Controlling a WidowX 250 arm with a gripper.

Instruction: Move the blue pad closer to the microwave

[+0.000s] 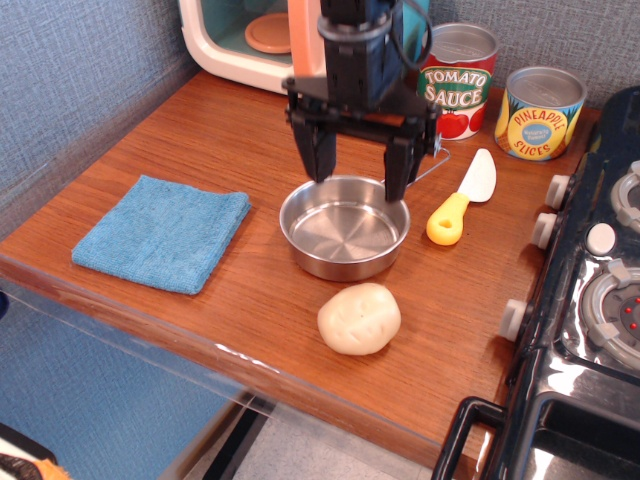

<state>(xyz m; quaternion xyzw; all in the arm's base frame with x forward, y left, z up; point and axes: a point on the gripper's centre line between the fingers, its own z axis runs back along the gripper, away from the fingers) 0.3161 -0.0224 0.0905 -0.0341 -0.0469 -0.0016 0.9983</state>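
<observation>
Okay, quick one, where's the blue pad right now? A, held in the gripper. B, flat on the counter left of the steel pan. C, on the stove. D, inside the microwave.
B: the blue pad lies flat near the counter's front-left edge, left of the steel pan; the open gripper is empty.

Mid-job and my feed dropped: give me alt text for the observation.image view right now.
The open gripper hangs over the steel pan mid-table, away from the blue pad, which lies flat near the front left edge. The microwave sits at the back left; two cans, a yellow-handled knife and a dough-like lump lie to the right.
</observation>
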